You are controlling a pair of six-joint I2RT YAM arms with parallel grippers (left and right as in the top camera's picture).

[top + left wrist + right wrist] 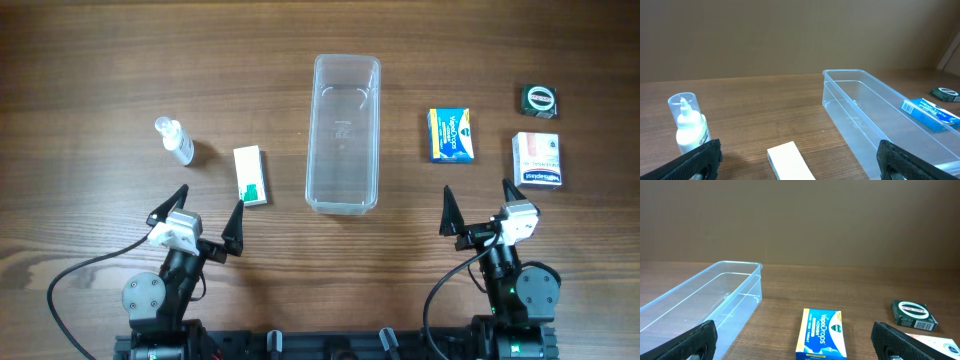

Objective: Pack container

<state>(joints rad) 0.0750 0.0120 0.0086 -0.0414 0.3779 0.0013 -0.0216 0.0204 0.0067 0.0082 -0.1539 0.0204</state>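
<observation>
The dark brown wood-grain desk [90,70] runs back to a plain brown wall [765,35]. The clear, long rectangular plastic container [343,140] stands at mid-desk. The left pincer [212,197] and right pincer [477,188] gape wide, gripping nothing.

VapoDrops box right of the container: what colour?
The VapoDrops box is blue with yellow edge bands and white lettering. It shows best in the right wrist view.

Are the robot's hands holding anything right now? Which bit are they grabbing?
Nothing is held. The left gripper and the right gripper both have their fingers spread wide, with only bare table between them.
</observation>
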